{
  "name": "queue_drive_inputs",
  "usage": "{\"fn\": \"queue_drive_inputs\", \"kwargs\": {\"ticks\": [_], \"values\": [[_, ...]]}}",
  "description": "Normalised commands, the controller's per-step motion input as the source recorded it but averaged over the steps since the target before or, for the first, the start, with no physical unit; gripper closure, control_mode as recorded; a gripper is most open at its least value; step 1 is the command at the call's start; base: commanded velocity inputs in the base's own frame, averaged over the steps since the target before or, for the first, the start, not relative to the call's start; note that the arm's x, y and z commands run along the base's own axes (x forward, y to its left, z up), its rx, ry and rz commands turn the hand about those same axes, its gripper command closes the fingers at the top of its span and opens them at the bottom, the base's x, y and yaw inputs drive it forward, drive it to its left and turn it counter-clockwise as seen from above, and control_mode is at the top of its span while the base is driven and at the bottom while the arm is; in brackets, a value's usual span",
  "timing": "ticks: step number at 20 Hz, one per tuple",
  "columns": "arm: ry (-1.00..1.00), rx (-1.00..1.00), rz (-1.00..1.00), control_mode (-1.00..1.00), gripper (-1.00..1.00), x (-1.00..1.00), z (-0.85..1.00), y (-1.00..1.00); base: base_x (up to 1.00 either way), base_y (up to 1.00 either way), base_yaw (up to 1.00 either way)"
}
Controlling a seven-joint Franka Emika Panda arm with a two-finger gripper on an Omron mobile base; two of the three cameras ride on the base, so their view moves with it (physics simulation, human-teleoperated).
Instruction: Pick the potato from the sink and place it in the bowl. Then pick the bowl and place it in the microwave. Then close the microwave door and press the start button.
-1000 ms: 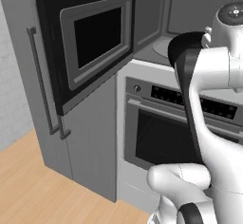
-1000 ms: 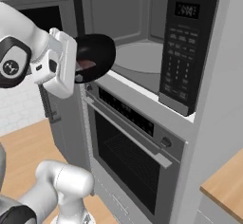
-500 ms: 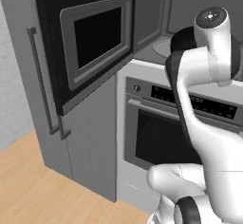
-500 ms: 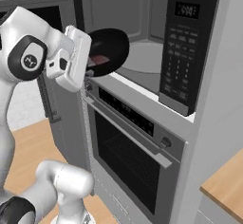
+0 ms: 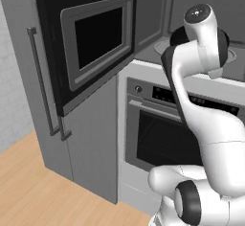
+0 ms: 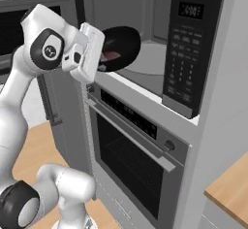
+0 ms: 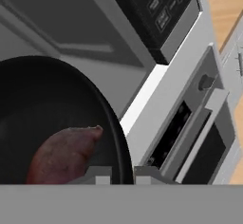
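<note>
Bowl at the microwave mouth

My end effector (image 7: 123, 173) grasps the bowl (image 6: 120, 47) rim; the potato (image 7: 64, 154) lies inside, upper centre by the microwave (image 6: 160, 58).

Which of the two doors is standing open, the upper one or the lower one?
The upper one: the microwave door, grey-framed with a dark window, is swung out to the left, leaving the microwave cavity exposed. The oven door below, with its bar handle, sits shut.

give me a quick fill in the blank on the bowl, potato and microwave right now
1. The potato lies inside the black ____.
2. The hand grips the bowl by its ____.
3. The microwave door stands ____.
4. Below the microwave sits the ____.

Missing words: bowl; rim; open; oven
</note>
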Motion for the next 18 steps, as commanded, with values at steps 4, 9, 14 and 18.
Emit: {"fn": "queue_drive_inputs", "kwargs": {"ticks": [4,9,14,18], "values": [[0.0,0.0,0.0,-1.0,1.0,0.71,0.0,-0.25,0.0,0.0,0.0],[0.0,0.04,0.0,-1.0,1.0,0.71,-0.09,-0.42,0.0,0.0,0.0],[0.0,0.1,0.0,-1.0,1.0,0.66,-0.15,-0.46,0.0,0.0,0.0],[0.0,0.04,0.0,-1.0,1.0,0.6,-0.23,-0.19,0.0,0.0,0.0]]}}
